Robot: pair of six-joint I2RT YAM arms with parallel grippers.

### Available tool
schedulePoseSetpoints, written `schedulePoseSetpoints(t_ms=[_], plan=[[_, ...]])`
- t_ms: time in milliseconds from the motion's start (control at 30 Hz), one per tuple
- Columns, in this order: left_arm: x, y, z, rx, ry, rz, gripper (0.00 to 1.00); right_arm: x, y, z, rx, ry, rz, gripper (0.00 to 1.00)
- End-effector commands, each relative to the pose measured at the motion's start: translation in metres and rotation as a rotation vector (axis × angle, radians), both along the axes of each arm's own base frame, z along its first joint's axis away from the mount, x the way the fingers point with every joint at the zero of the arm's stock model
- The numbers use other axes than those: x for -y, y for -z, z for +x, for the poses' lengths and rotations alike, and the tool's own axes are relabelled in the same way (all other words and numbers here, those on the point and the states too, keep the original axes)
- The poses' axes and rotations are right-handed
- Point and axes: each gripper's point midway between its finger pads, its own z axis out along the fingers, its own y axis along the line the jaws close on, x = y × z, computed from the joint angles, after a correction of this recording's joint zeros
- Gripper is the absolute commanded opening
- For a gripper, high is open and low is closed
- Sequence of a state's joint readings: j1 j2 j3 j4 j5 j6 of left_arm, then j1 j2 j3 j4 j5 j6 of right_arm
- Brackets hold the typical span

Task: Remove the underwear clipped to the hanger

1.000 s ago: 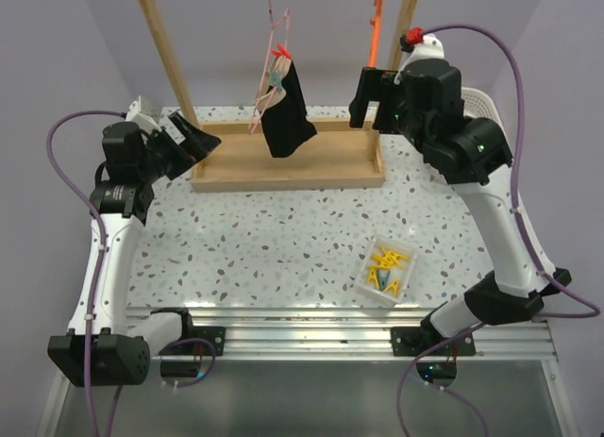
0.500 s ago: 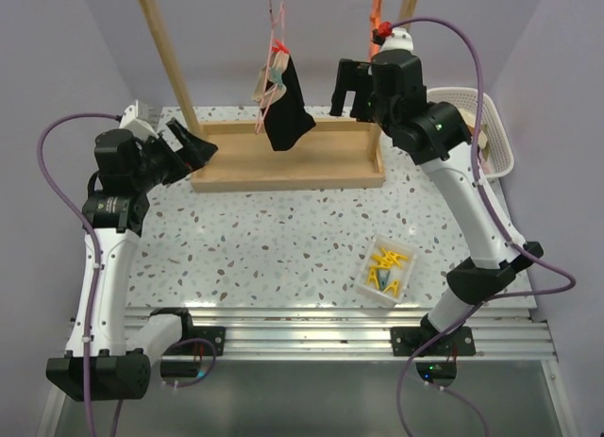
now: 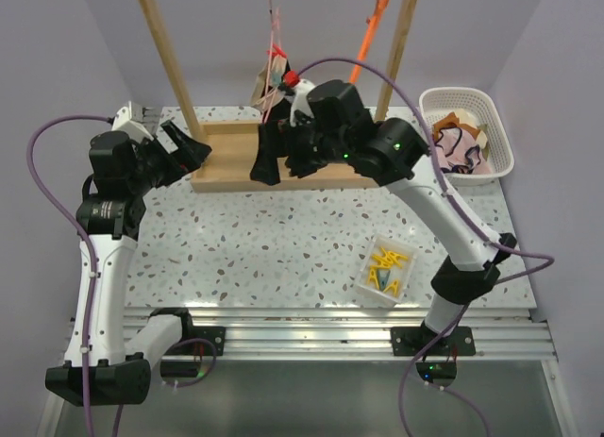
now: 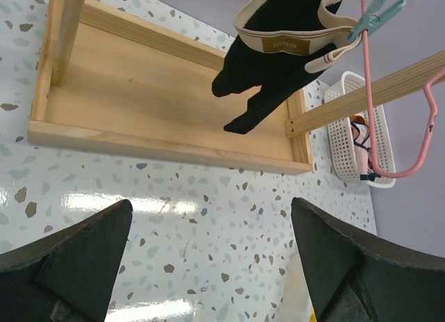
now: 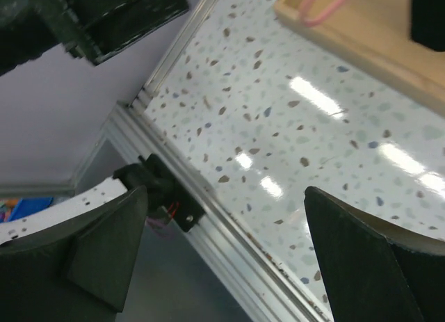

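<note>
Shows the right gripper (image 3: 293,154) high over the wooden rack (image 3: 226,161), with the black underwear (image 3: 265,163) hanging just behind it. Cannot tell contact from here. Places the white basket (image 3: 462,92) holding the pink underwear (image 3: 455,141) well to its right, and the left gripper (image 3: 187,146), fingers spread, well to its left, aimed at the rack
</note>
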State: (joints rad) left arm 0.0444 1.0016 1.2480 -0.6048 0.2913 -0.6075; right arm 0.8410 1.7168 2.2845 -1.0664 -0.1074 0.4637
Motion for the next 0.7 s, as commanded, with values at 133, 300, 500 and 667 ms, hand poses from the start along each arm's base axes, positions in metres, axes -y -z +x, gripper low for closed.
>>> schedulePoseSetpoints(t_ms=[133,300,500,667], plan=[[-0.002,-0.007,-0.007,0.030,-0.011,0.021,1.00,-0.036,-0.023,0.039,0.170,0.200,0.044,0.98],[-0.004,-0.006,-0.011,0.030,-0.020,0.022,1.00,-0.021,-0.019,0.087,0.269,0.474,-0.013,0.98],[-0.006,-0.006,-0.013,0.028,-0.034,0.029,1.00,-0.040,-0.010,0.126,0.319,0.514,-0.009,0.98],[-0.009,-0.002,-0.016,0.018,-0.049,0.037,1.00,-0.022,0.012,0.169,0.258,0.587,0.010,0.95]])
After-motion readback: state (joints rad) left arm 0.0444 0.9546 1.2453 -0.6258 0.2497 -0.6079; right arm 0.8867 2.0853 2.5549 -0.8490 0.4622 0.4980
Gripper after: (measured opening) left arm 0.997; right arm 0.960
